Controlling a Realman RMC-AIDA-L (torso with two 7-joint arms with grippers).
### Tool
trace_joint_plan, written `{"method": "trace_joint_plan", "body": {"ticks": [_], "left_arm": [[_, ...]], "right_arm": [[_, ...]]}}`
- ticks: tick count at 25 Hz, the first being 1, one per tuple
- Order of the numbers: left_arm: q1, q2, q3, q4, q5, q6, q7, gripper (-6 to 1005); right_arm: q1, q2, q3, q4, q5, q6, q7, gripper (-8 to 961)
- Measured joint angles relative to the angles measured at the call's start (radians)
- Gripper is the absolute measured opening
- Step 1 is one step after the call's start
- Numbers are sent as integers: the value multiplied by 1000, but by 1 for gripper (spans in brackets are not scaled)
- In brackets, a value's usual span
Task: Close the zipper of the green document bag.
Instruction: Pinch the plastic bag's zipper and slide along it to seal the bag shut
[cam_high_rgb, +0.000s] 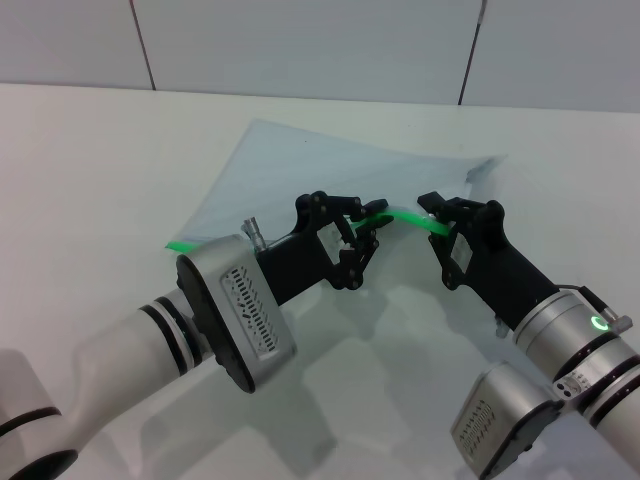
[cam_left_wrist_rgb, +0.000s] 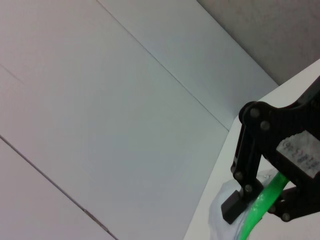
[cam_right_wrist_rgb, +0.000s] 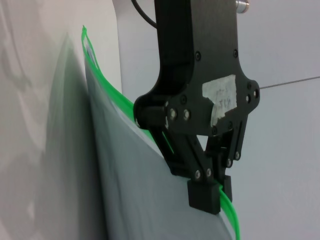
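On the white table (cam_high_rgb: 90, 160), the green document bag (cam_high_rgb: 300, 170) lies with its near edge lifted. The left gripper (cam_high_rgb: 366, 228) is clamped on the zipper (cam_high_rgb: 405, 217) mid-strip; the right gripper (cam_high_rgb: 440, 222) pinches the same green strip just beside it.

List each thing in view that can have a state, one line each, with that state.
green document bag: lying on the table, its green edge lifted off the surface between the two grippers.
zipper: raised and bowed; whether it is closed cannot be told.
left gripper: shut on the zipper.
right gripper: shut on the zipper, farther along toward the bag's right corner.
table: white, carrying the bag.
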Motion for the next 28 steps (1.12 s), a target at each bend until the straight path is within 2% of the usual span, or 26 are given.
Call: {"method": "trace_joint_plan", "body": {"ticks": [15, 28], "left_arm": [[4, 0, -3, 0, -17, 0, -3, 85], [19, 3, -2, 5, -81, 2, -2, 89]], "right_arm": [[6, -2, 10, 53, 10, -8, 112, 30], [-26, -5, 86, 101, 15, -11, 193, 28]]}}
